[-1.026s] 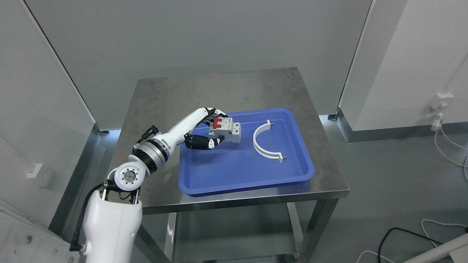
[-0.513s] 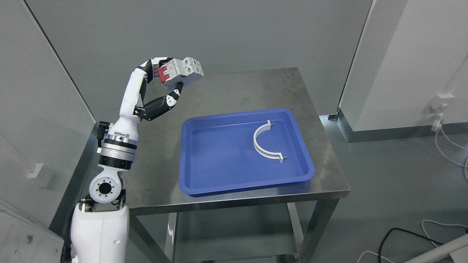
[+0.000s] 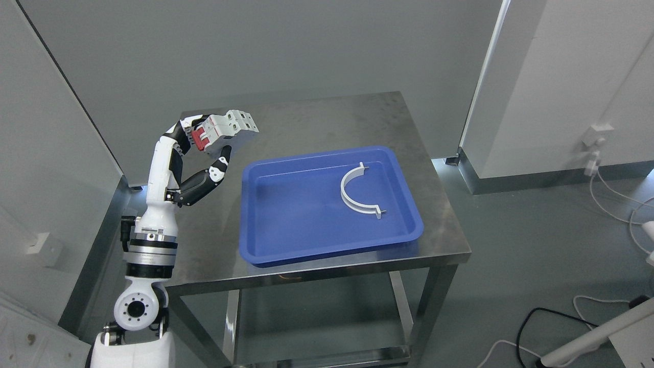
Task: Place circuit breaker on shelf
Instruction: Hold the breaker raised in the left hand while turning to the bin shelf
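Note:
My left hand (image 3: 207, 145) is shut on the circuit breaker (image 3: 225, 131), a white block with a red switch. It holds the breaker raised well above the steel table's (image 3: 306, 115) left rear part, to the left of the blue tray (image 3: 265, 245). The left arm rises from the lower left, bent upward. No shelf shows in the head view. The right arm is out of view.
A white curved clamp (image 3: 357, 191) lies in the blue tray's right half. Grey wall panels stand behind and to the left. Cables (image 3: 552, 317) lie on the floor at the lower right, and a socket (image 3: 595, 135) is on the right wall.
My left hand has lifted the breaker out of the tray, up and to the left. Since half a second ago the whole picture has shifted left, so the camera has moved.

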Available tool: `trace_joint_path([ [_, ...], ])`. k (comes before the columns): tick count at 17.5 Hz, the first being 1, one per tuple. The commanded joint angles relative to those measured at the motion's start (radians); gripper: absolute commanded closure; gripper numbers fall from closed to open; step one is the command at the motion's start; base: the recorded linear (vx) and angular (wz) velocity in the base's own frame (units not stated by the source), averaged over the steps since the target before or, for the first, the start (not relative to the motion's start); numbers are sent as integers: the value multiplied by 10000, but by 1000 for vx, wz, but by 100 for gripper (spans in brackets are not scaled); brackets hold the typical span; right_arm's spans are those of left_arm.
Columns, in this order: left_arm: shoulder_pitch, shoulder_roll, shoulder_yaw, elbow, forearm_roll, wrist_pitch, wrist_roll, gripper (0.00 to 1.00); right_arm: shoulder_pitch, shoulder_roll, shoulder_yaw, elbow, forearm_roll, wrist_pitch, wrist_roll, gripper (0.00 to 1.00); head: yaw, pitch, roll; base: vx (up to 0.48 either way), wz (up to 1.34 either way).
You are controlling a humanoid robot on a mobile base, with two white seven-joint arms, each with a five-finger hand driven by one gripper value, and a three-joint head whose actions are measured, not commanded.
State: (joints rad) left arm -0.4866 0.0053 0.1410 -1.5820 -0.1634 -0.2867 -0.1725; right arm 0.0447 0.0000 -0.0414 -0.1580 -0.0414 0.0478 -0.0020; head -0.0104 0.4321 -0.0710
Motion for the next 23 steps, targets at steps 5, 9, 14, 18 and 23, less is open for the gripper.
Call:
trace_joint_path([
  [5, 264, 122, 155, -1054, 85, 182, -131, 89, -3, -175, 0, 0, 0, -2, -10, 0, 0, 0, 0, -131, -138],
  [9, 264, 122, 139, -1084, 85, 167, -131, 89, 13, -175, 0, 0, 0, -2, -10, 0, 0, 0, 0, -136, 33],
  [14, 233, 122, 33, -1100, 85, 167, -147, 89, -3, -175, 0, 0, 0, -2, -10, 0, 0, 0, 0, -95, 176],
  [18, 172, 122, 17, -1115, 85, 167, -208, 89, -3, -175, 0, 0, 0, -2, -10, 0, 0, 0, 0, -137, 41],
  [23, 126, 122, 17, -1176, 85, 136, -208, 88, -3, -175, 0, 0, 0, -2, -10, 0, 0, 0, 0, -196, -280],
])
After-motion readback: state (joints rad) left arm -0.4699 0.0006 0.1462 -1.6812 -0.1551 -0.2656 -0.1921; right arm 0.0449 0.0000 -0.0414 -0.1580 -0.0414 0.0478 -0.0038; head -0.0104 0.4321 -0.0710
